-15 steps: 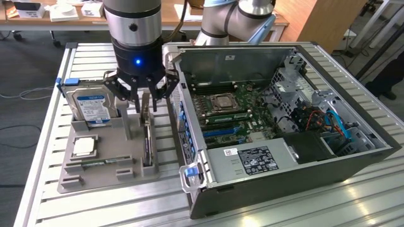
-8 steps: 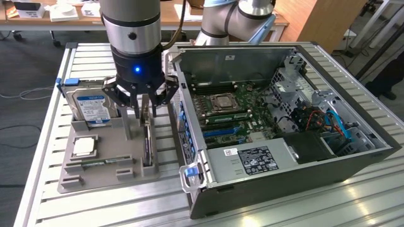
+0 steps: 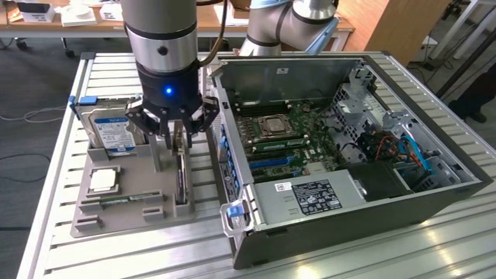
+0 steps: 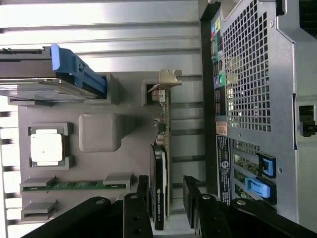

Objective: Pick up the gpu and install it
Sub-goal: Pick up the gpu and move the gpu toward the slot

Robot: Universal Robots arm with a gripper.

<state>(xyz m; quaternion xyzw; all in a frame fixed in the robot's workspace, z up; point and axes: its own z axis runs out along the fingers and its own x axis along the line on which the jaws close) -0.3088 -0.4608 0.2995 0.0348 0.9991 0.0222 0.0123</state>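
Hand (image 3: 180,138) open, fingers (image 4: 140,208) either side of gpu (image 3: 180,177), no grip yet. It stands on edge in grey holder tray (image 3: 116,218) on desk (image 3: 116,258), right under hand; open computer case (image 3: 349,192) just beside.

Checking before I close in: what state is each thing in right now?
claw: open, straddling the gpu.
gpu: on edge in its holder slot, not installed.
hard drive: upright in the holder.
processor: flat in its pocket.
memory stick: lying in its slot.
computer case: side open, motherboard exposed.
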